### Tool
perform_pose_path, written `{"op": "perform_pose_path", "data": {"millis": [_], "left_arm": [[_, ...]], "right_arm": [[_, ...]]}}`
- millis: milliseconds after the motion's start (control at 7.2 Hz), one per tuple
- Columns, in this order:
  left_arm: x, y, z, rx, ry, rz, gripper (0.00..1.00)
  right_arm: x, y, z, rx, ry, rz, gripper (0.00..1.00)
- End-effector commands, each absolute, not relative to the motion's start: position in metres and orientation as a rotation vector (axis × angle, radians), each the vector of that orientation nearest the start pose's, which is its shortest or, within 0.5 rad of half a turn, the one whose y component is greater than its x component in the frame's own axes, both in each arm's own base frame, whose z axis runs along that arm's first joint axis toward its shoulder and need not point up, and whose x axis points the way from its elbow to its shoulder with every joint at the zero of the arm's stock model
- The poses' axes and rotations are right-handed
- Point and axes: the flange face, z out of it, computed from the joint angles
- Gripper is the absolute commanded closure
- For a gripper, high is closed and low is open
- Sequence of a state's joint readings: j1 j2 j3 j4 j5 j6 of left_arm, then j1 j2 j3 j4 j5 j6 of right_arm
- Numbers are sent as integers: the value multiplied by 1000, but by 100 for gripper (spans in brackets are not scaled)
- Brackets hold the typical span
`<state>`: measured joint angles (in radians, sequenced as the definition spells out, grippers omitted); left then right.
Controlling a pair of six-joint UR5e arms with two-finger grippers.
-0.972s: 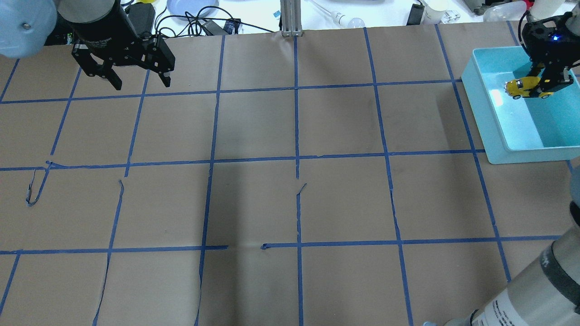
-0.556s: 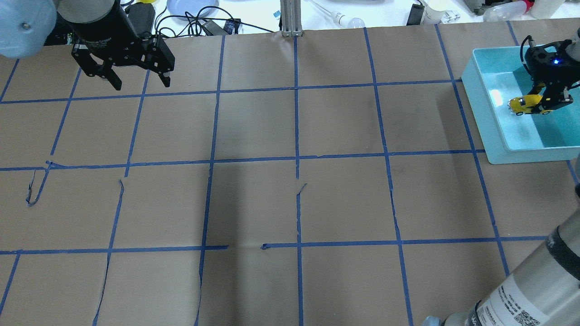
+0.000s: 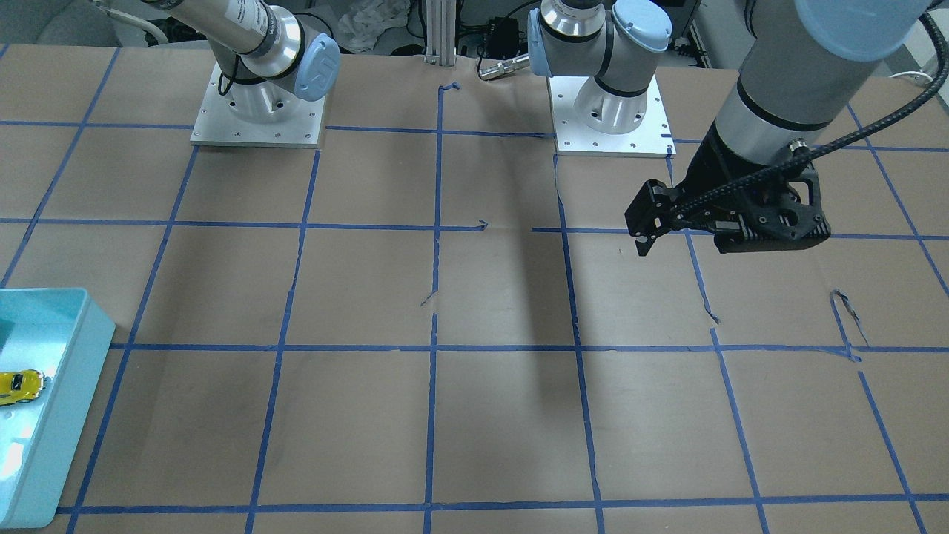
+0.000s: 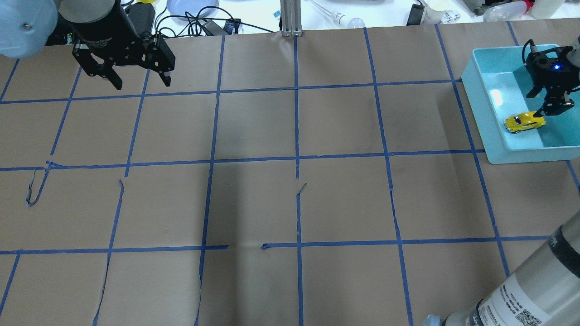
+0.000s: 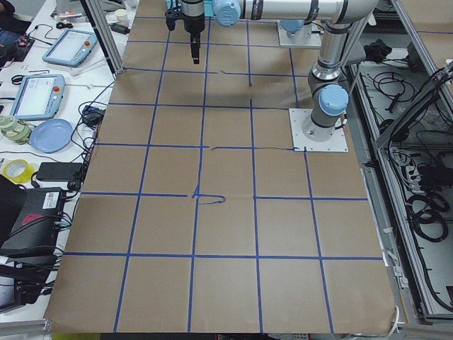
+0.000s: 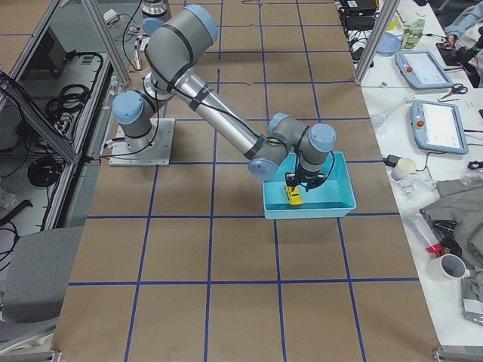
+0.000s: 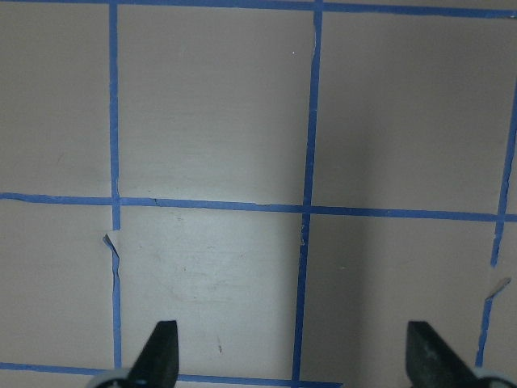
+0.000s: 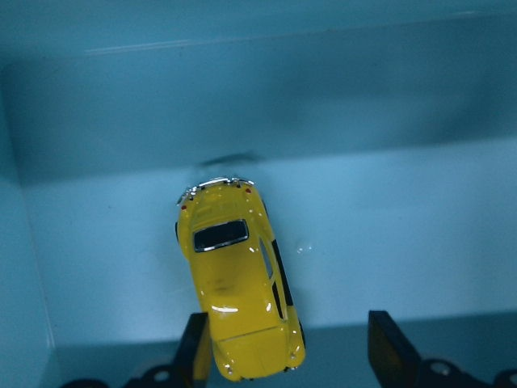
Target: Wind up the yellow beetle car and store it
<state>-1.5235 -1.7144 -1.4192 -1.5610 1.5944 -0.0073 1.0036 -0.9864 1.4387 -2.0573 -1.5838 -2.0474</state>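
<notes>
The yellow beetle car (image 4: 524, 122) rests on its wheels on the floor of the teal bin (image 4: 480, 113), near the bin's front left corner. It also shows in the right wrist view (image 8: 236, 279), the front view (image 3: 18, 384) and the right side view (image 6: 294, 197). My right gripper (image 4: 552, 107) hangs open inside the bin just above the car's front end. In the right wrist view (image 8: 291, 356) one finger (image 8: 196, 347) stands close beside the car and holds nothing. My left gripper (image 4: 142, 84) is open and empty above the far left of the table, as the left wrist view (image 7: 292, 356) shows.
The bin (image 3: 52, 437) stands at the table's far right edge. Brown paper with a blue tape grid (image 4: 297, 158) covers the table, and the tape is torn in places. Cables, a blue plate (image 4: 190, 7) and a bulb lie beyond the far edge. The arm bases (image 3: 612, 111) are bolted at my side.
My right gripper lowered the car into the bin, opened and let it go. The car now rests on the bin floor. My left arm has not moved.
</notes>
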Motion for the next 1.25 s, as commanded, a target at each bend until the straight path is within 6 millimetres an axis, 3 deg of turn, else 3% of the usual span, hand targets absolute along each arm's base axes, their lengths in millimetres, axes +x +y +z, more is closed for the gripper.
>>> {"op": "perform_pose_path", "data": {"millis": [0, 139, 417, 556, 694, 833, 972, 1111], "left_arm": [[-105, -561, 493, -96, 3114, -71, 0], [-105, -560, 494, -87, 3108, -73, 0], [-106, -561, 493, -80, 3110, -71, 0], [-107, -561, 493, -80, 3111, -71, 0], [-106, -561, 493, -80, 3110, -71, 0], [-105, -561, 493, -80, 3108, -71, 0], [-106, -561, 493, -82, 3111, -71, 0], [-106, -560, 495, -82, 3114, -76, 0]], "right_arm": [[-212, -642, 334, -1888, 2587, -74, 5], [-153, -636, 372, -1711, 2688, -74, 4], [14, -629, 422, -1353, 2889, -125, 1], [93, -617, 432, -1153, 2961, -153, 1], [150, -603, 438, -972, 3004, -177, 0], [190, -585, 449, -760, 3050, -205, 0], [197, -574, 462, -527, 3082, -229, 0], [195, -561, 474, -444, 3092, -186, 0]]}}
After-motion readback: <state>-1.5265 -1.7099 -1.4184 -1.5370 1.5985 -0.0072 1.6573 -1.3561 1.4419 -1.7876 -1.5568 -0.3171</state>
